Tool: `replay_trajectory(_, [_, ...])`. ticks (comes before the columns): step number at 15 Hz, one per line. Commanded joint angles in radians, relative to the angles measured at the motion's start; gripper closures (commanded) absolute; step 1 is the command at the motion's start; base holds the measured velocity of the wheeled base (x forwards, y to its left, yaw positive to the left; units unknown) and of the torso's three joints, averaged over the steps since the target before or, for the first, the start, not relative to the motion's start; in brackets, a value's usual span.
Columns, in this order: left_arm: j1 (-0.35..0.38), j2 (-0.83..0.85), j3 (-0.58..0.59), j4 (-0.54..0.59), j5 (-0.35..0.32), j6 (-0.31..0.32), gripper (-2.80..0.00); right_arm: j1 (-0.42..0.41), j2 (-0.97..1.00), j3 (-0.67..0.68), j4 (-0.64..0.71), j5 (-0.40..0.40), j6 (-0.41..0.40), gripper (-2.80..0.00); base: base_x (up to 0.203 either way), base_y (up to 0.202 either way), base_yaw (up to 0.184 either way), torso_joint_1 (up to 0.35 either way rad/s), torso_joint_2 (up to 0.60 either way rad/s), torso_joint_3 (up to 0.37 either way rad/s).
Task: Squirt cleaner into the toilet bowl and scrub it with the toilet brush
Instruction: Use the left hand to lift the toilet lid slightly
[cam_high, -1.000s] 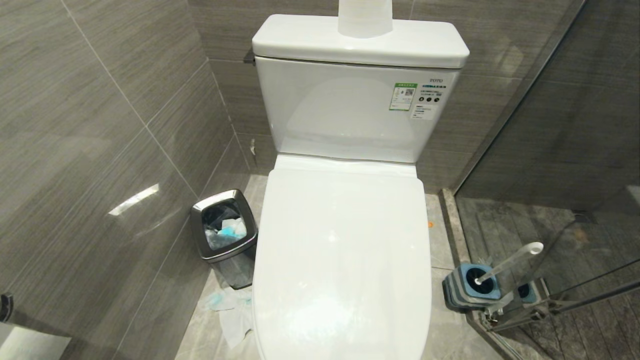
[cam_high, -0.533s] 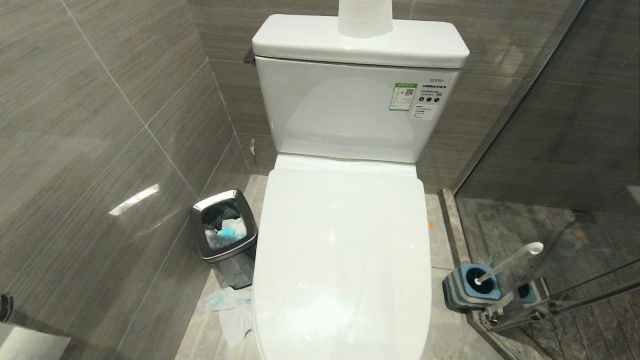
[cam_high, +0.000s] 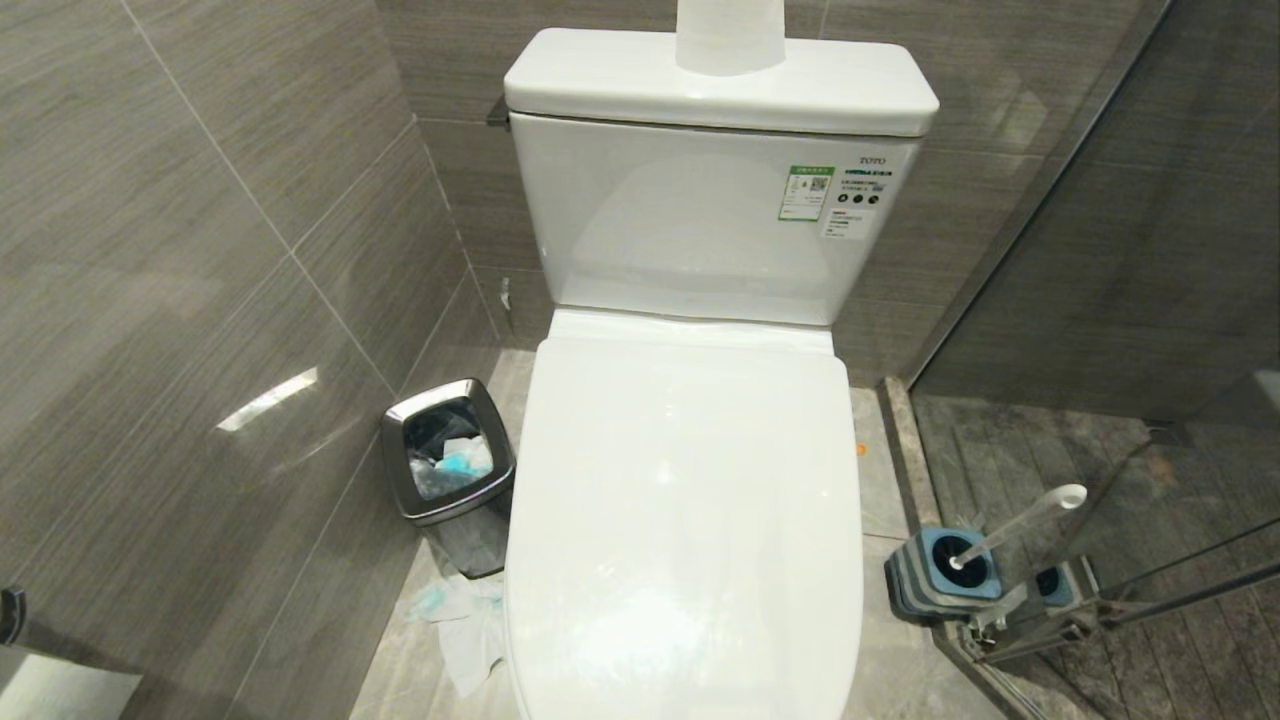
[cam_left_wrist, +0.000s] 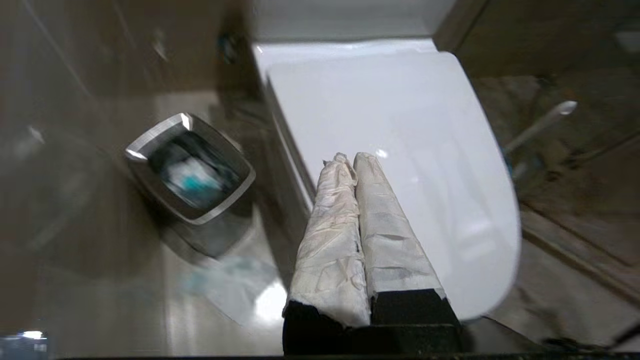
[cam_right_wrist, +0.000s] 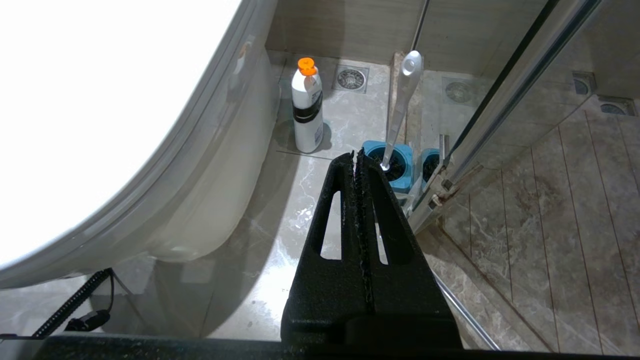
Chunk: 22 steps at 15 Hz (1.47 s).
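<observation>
Both tools are closed and hold nothing. Seen from its wrist camera, the left tool (cam_left_wrist: 348, 159), with fingers wrapped in white tape and pressed together, hangs above the closed lid of the toilet bowl (cam_high: 685, 500), near the lid's edge on the side of the steel bin (cam_high: 448, 470). The bin stands on the floor on the left of the bowl and has tissues inside, some stained blue. The right tool (cam_right_wrist: 354, 159), black, has its fingers pressed together; it is low on the right of the bowl, above the floor. The toilet brush (cam_high: 1015, 525) stands in its grey-and-blue holder (cam_high: 940, 575) on the floor to the right of the bowl, just beside the glass partition (cam_high: 1130, 300). A white bottle (cam_right_wrist: 306, 107) with an orange cap stands on the floor near the bowl's base.
</observation>
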Motion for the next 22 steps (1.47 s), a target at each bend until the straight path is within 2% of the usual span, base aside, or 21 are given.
replay_trajectory(1, [-0.054, 0.09, -0.022, 0.056, -0.003, -0.074, 0.0, 0.0, 0.001, 0.001, 0.0, -0.001, 0.002, 0.0, 0.0, 0.0, 0.0, 0.0, 0.0, 0.0])
replay_trajectory(4, [-0.128, 0.093, -0.019, 0.145, -0.007, -0.141, 0.0, 0.0, 0.001, 0.002, 0.0, -0.001, 0.002, 0.0, 0.0, 0.0, 0.0, 0.0, 0.0, 0.0])
replay_trajectory(6, [-0.208, 0.114, -0.004, 0.155, -0.002, -0.222, 0.0, 0.0, 0.001, 0.002, 0.0, -0.001, 0.002, 0.0, 0.0, 0.0, 0.0, 0.0, 0.0, 0.0])
replay_trajectory(7, [-0.216, 0.122, 0.011, 0.154, 0.011, -0.233, 0.0, 0.0, 0.001, 0.001, 0.0, -0.001, 0.002, 0.0, 0.0, 0.0, 0.0, 0.0, 0.0, 0.0])
replay_trajectory(10, [-0.221, 0.138, 0.077, 0.154, 0.056, -0.225, 0.0, 0.0, 0.001, 0.0, 0.0, -0.001, 0.002, 0.0, 0.0, 0.0, 0.0, 0.0, 0.0, 0.0])
replay_trajectory(14, [-0.221, 0.159, 0.224, 0.13, 0.077, -0.131, 0.0, 0.0, 0.0, 0.0, 0.0, -0.001, 0.001, 0.0, 0.0, 0.0, 0.0, 0.0, 0.0, 0.0])
replay_trajectory(16, [-0.222, 0.203, 0.276, 0.034, 0.115, -0.116, 0.0, 0.0, 0.001, 0.0, 0.0, -0.001, 0.001, 0.0, 0.0, 0.0, 0.0, 0.0, 0.0, 0.0])
replay_trajectory(19, [-0.261, 0.279, 0.308, -0.049, 0.123, -0.123, 0.0, 0.0, 0.0, 0.001, 0.0, -0.001, 0.002, 0.0, 0.0, 0.0, 0.0, 0.0, 0.0, 0.0])
replay_trajectory(22, [-0.288, 0.37, 0.348, -0.179, 0.127, -0.14, 0.0, 0.0, 0.001, 0.001, 0.0, -0.001, 0.002, 0.0, 0.0, 0.0, 0.0, 0.0, 0.0, 0.0])
